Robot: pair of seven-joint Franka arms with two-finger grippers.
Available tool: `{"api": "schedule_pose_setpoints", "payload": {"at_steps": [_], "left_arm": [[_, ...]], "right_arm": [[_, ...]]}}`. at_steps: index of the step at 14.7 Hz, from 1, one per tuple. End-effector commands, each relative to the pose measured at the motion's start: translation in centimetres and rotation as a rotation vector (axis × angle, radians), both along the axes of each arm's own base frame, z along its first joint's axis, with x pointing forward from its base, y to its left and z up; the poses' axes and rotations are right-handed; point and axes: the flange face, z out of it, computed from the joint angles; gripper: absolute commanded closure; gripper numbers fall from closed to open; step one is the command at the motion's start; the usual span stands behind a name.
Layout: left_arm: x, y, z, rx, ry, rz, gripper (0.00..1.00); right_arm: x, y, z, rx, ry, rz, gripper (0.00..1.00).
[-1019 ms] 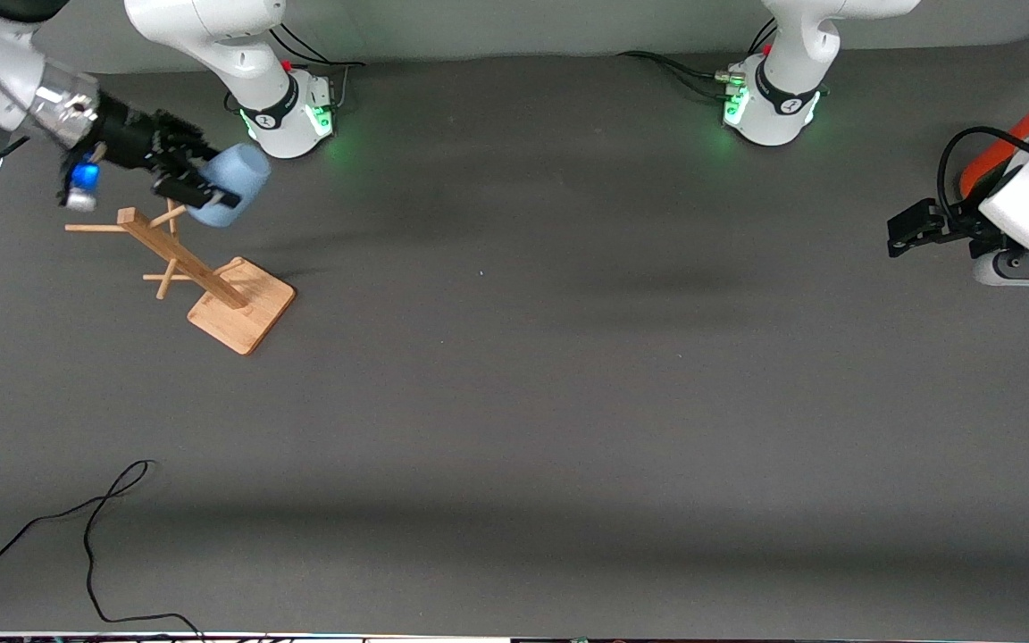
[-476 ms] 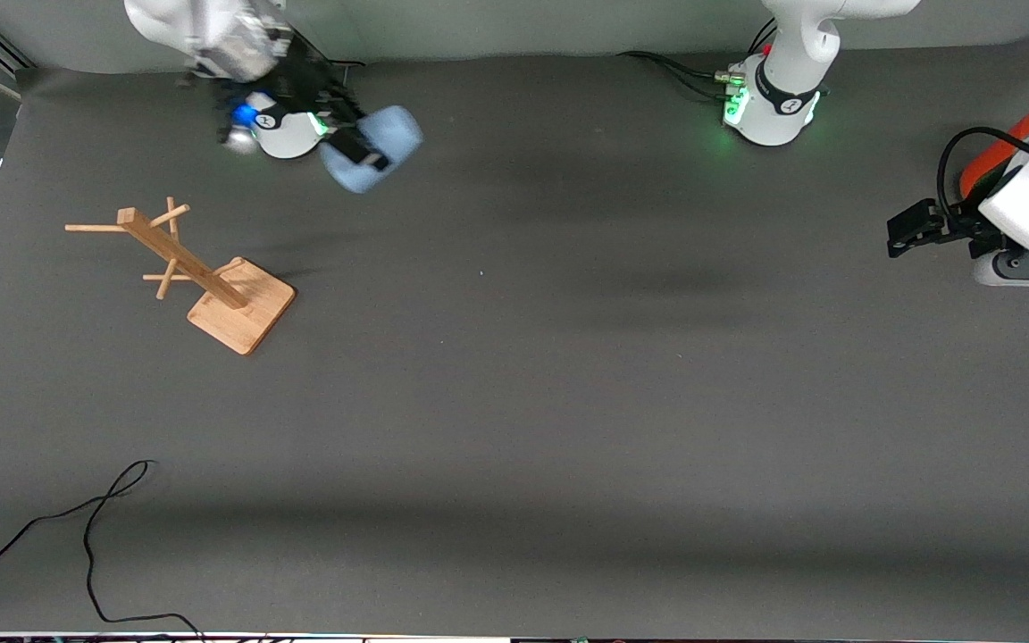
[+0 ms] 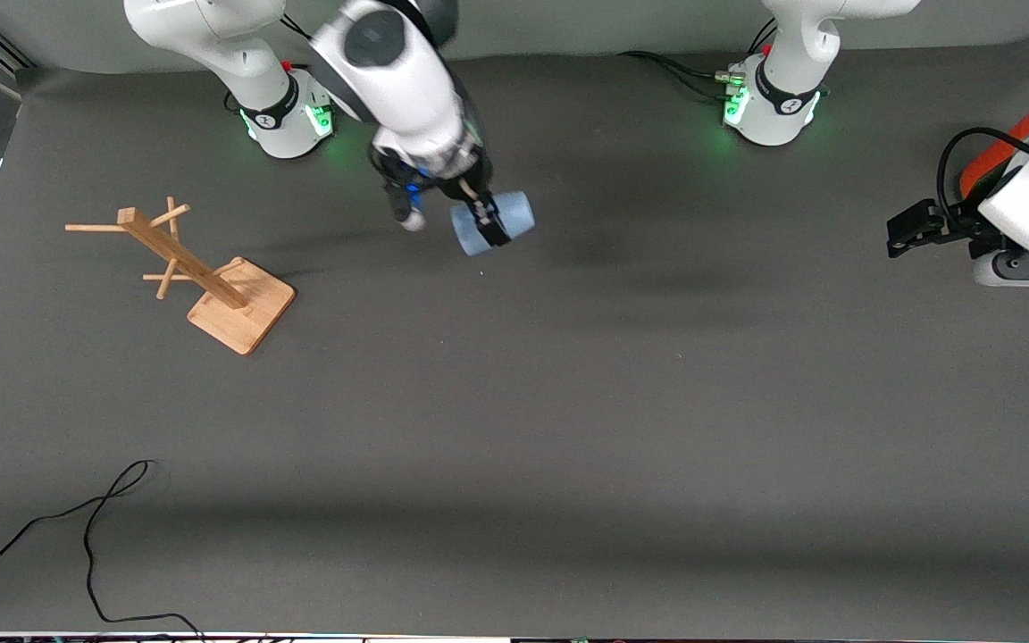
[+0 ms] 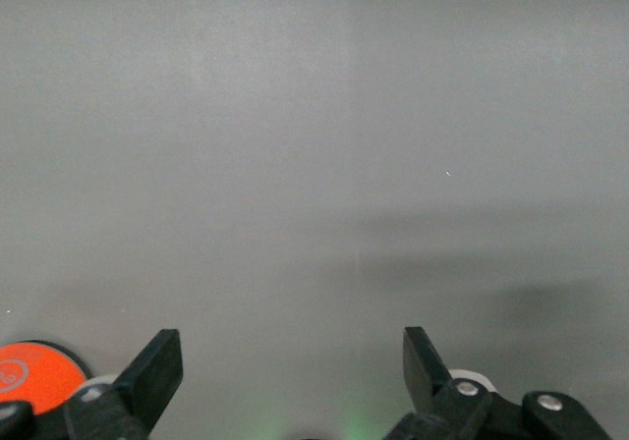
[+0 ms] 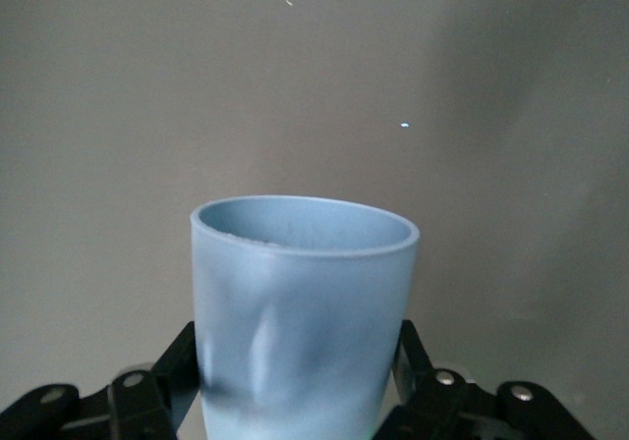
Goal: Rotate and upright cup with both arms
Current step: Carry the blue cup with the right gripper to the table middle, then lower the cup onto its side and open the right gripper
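Wooden peg rack on a square base stands toward the right arm's end of the dark grey table. Next we see our right gripper up over the table between the two bases, clamped on the small pale blue matte cup, which lies tilted sideways in the air. Our left gripper waits at its end, fingers spread wide.

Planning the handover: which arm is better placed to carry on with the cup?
The right. The right tool is shut on the cup, carrying it tilted over the table. The left tool waits open at its own end, holding nothing.
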Motion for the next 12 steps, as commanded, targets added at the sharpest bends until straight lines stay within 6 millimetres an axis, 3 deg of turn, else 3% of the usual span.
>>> {"api": "schedule_pose_setpoints", "payload": {"at_steps": [1, 4, 6, 10, 11, 12], "left_arm": [[0.1, 0.0, 0.2, 0.01, -0.012, -0.016, 0.0], [0.2, 0.1, 0.2, 0.01, -0.014, -0.015, 0.0], [0.2, 0.0, 0.2, 0.01, -0.014, -0.017, 0.0], [0.2, 0.0, 0.1, 0.01, -0.011, -0.017, 0.0], [0.1, 0.0, 0.3, 0.01, -0.015, -0.016, 0.0], [0.2, 0.0, 0.2, 0.01, -0.014, -0.017, 0.0]], "right_arm": [[-0.6, 4.5, -6.7, -0.053, 0.024, -0.056, 0.44], [-2.4, 6.7, -13.8, -0.158, 0.003, -0.07, 0.44], [-2.5, 7.4, -17.2, -0.187, 0.003, -0.083, 0.44], [-3.7, 7.9, -20.2, -0.216, 0.018, -0.052, 0.43], [-3.8, 7.9, -20.3, -0.218, 0.02, -0.054, 0.39], [-3.8, 7.9, -20.4, -0.219, 0.02, -0.052, 0.17]]}}
